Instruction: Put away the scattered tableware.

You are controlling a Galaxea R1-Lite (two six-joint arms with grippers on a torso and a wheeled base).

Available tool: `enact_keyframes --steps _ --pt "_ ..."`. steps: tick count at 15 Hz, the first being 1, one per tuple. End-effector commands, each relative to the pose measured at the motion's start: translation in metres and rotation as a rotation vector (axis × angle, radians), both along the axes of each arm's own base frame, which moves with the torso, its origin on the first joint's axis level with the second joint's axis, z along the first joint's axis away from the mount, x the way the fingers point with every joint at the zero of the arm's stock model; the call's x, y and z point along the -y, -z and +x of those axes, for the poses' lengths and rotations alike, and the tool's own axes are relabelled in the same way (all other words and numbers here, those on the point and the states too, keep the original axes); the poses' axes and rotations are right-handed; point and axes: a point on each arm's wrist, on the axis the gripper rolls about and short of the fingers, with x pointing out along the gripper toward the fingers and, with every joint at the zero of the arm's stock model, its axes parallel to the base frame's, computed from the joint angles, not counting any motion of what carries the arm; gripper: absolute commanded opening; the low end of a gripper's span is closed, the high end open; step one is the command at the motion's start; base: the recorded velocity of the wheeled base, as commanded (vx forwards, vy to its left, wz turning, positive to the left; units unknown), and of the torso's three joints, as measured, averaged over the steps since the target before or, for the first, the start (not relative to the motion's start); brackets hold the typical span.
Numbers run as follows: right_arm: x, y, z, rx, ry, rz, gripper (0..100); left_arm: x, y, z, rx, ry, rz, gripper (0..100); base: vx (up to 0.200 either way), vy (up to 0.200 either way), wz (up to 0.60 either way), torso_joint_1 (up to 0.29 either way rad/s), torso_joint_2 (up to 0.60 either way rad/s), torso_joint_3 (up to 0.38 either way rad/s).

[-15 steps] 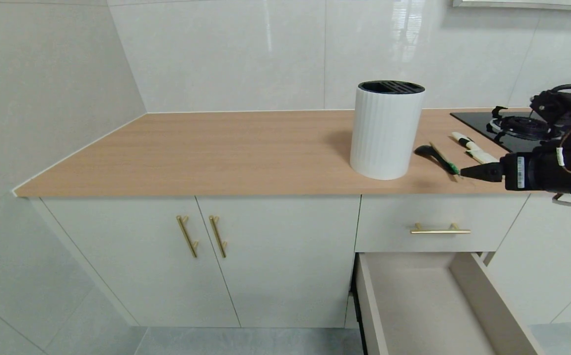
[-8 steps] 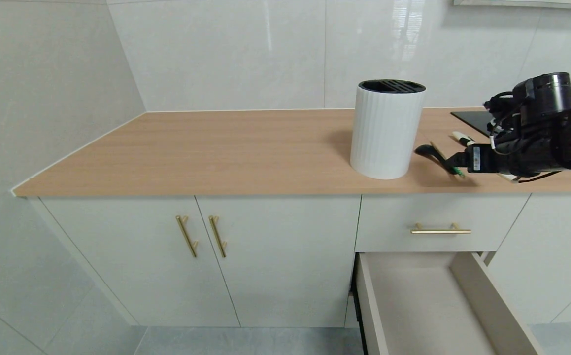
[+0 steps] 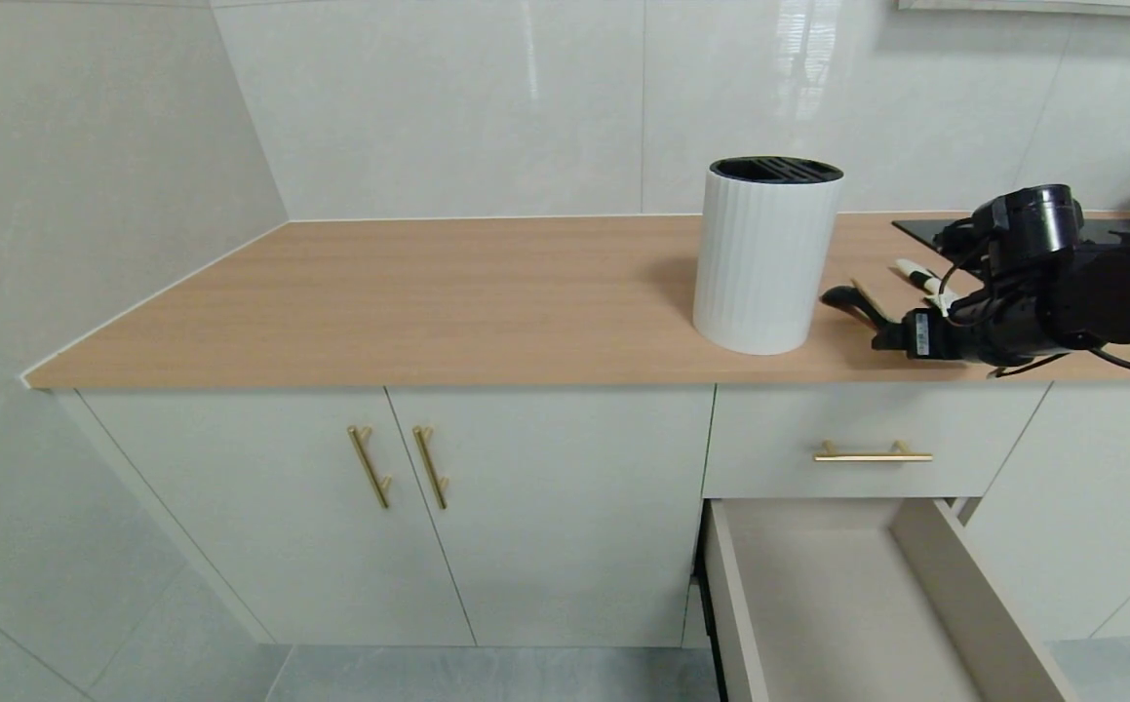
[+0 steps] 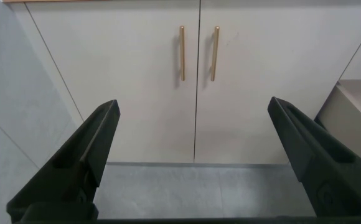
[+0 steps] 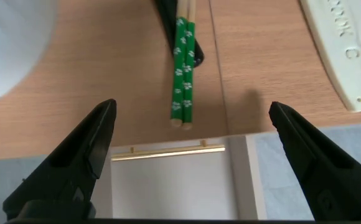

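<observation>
Chopsticks (image 5: 183, 74), a wooden pair with green, white-patterned ends, lay side by side near the counter's (image 5: 106, 93) front edge, overlapping a black utensil (image 5: 167, 18); the right gripper (image 5: 191, 115) hovered above, fingers spread apart.

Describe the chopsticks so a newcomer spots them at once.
On the wooden countertop, just right of the white ribbed holder, the chopsticks lie paired against a black utensil. Green patterned ends set them apart from the cream utensil nearby.
</observation>
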Motion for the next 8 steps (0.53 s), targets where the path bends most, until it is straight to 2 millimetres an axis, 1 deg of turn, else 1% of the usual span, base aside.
enact_keyframes --steps 1,6,7,8 --pt "-0.0004 0.0041 0.0031 -0.009 0.003 0.000 100 0.0000 -0.0001 0.0001 -0.001 -0.001 0.000 100 0.000 0.000 0.00 0.000 0.00 0.000" --pt "-0.0007 0.0055 0.0064 -0.007 0.012 0.014 100 0.0000 -0.0001 0.0001 -0.001 -0.001 0.000 100 0.000 0.000 0.00 0.000 0.00 0.000" --pt "-0.0007 0.0055 0.0064 -0.006 0.012 0.016 0 0.0000 -0.0001 0.0001 -0.001 -0.002 0.000 100 0.000 0.000 0.00 0.000 0.00 0.000" --pt "-0.0007 0.0055 0.0064 -0.007 0.011 0.017 0 0.0000 -0.0001 0.0001 -0.001 -0.001 0.000 100 0.000 0.000 0.00 0.000 0.00 0.000"
